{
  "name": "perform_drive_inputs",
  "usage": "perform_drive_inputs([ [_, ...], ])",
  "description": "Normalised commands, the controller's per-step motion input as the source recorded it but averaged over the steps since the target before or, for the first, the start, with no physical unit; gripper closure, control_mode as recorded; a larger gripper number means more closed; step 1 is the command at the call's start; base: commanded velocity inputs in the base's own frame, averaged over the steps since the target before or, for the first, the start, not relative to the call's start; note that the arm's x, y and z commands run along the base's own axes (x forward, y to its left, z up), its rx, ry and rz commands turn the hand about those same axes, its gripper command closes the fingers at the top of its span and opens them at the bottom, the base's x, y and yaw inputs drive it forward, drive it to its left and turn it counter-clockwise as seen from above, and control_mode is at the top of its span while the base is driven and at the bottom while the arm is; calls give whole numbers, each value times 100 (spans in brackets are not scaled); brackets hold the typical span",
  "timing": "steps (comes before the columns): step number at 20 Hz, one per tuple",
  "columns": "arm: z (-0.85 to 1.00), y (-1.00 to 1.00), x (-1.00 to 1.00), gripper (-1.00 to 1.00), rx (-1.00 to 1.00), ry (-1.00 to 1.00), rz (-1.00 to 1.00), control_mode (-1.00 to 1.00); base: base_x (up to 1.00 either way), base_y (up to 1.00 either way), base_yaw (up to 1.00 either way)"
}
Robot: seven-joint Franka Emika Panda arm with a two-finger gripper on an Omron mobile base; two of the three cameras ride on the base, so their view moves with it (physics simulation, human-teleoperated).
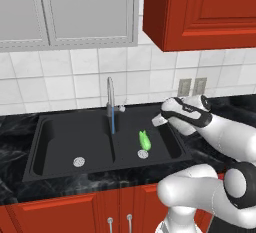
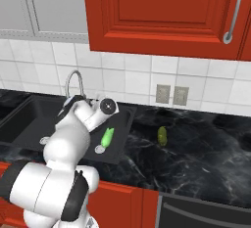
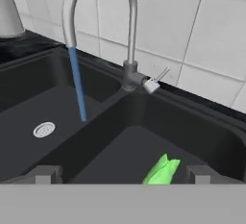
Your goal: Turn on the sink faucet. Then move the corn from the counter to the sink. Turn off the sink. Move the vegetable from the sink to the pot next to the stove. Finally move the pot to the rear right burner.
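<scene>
Claw (image 3: 122, 174) spread wide, nothing in it, and we're hovering over the sink (image 1: 50, 164) w/ water running from the faucet (image 3: 129, 35). Corn (image 1: 144, 140) is bright green, lying in the right basin near the drain (image 1: 143, 154).

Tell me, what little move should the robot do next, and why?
Probably reach the open end effector toward the faucet's handle to shut it off. Water runs from the faucet, and the corn already lies in the sink.
</scene>
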Motion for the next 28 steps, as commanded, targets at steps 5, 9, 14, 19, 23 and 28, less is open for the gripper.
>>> perform_drive_inputs([
  [5,-3,0,25,-100,4,-10,13,-100,0,0,0],
  [9,-5,0,27,-100,4,-10,14,-100,0,0,0],
  [14,-3,1,22,-100,2,0,13,-100,0,0,0],
  [19,5,4,26,-100,3,0,10,-100,0,0,0],
  [23,0,1,36,-100,5,0,8,-100,0,0,0],
  [28,0,6,34,-100,6,0,6,-100,0,0,0],
])
